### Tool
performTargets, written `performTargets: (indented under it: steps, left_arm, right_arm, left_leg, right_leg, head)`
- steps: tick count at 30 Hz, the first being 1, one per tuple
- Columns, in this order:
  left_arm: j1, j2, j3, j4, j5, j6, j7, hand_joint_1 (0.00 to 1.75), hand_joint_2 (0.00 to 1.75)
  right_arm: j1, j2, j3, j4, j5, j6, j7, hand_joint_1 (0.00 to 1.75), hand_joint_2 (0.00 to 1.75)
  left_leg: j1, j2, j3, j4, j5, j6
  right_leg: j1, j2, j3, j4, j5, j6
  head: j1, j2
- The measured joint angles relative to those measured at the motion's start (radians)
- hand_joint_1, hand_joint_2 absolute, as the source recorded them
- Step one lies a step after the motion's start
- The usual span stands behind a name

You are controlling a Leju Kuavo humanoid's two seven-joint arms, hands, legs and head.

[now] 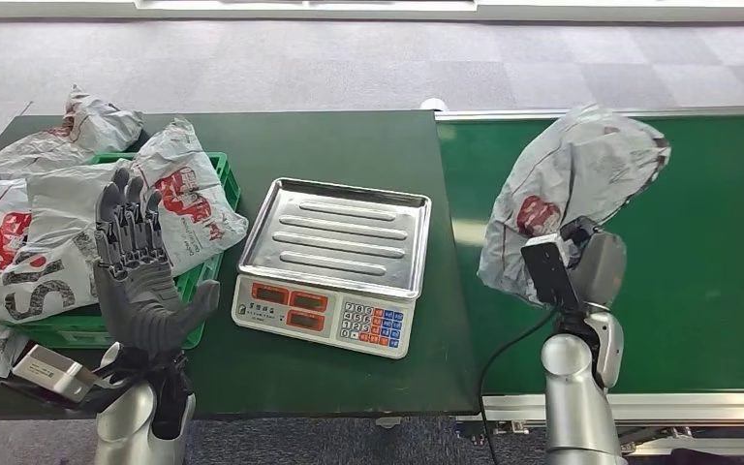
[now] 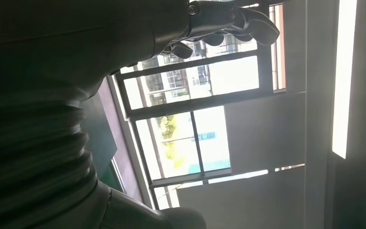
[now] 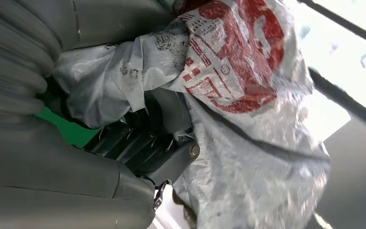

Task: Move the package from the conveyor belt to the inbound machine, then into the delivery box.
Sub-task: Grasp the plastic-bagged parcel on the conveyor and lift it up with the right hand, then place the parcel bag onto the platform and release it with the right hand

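Right of the weighing scale (image 1: 334, 263), above the conveyor belt (image 1: 717, 291): limp, crinkly grey mailer bag (image 1: 581, 179), likely light, bunched in right hand (image 3: 147, 138); left hand (image 1: 140, 281) spread, empty

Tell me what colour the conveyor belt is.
Green; the conveyor belt shows best in the head view.

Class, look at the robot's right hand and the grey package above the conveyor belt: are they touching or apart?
Touching. In the right wrist view the right hand has its dark fingers pressed into the grey package, whose plastic folds around them.
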Motion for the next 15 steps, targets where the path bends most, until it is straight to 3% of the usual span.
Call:
performTargets:
  steps: [9,15]
  left_arm:
    - [0.001,-0.001,0.0,-0.006,0.004,0.026,0.013,0.0,1.75]
    - [-0.004,0.0,-0.018,0.001,0.011,0.047,0.011,0.0,1.75]
  right_arm:
    - [0.069,0.039,0.144,-0.389,0.092,-0.299,0.024,1.75,1.75]
    - [0.073,0.044,0.24,-0.451,0.082,-0.299,0.032,1.75,1.75]
  left_leg:
    - [0.0,-0.002,-0.001,0.0,0.0,0.001]
    - [0.0,-0.001,-0.001,0.0,0.0,0.001]
  right_leg:
    - [-0.002,-0.002,0.0,0.0,0.0,0.001]
    - [-0.001,-0.001,0.0,0.0,0.0,0.001]
  head:
    - [0.0,0.0]
    - [0.0,0.0]
